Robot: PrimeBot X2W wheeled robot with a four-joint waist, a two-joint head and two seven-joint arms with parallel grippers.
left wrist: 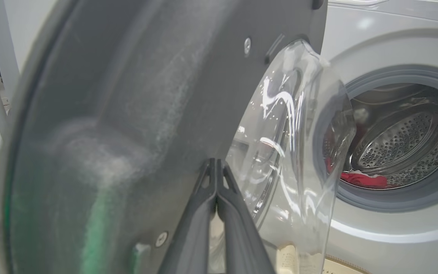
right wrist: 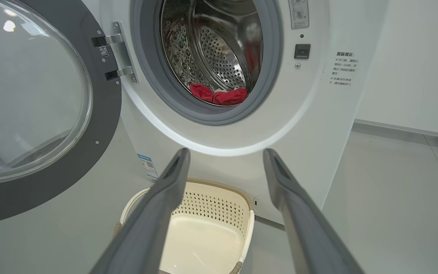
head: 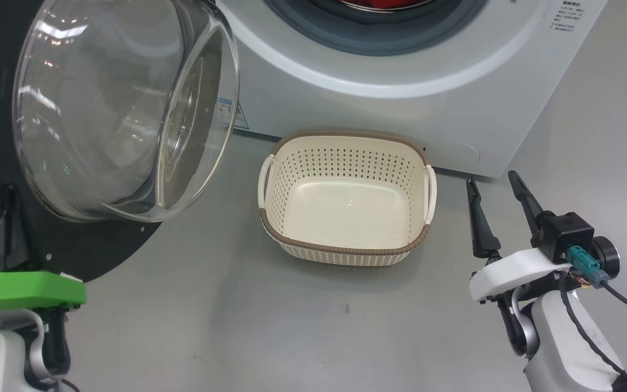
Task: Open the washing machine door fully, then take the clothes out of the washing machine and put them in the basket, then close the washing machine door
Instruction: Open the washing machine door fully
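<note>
Pressed together, left claw [left wrist: 215,163] sits beside the washing machine door [left wrist: 127,95] — right claw [right wrist: 226,151] spread, clothes [right wrist: 219,96] beyond.

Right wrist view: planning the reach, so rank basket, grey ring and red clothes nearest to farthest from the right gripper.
1. Basket, low between the fingers of the right gripper.
2. Grey ring, on the front of the machine.
3. Red clothes, behind it in the drum.

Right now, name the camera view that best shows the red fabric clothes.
Right wrist view: it looks straight into the steel drum, where the red fabric clothes lie unobstructed. The left wrist view shows them partly behind the door's clear glass bowl; the head view catches a red sliver at its top edge.
</note>
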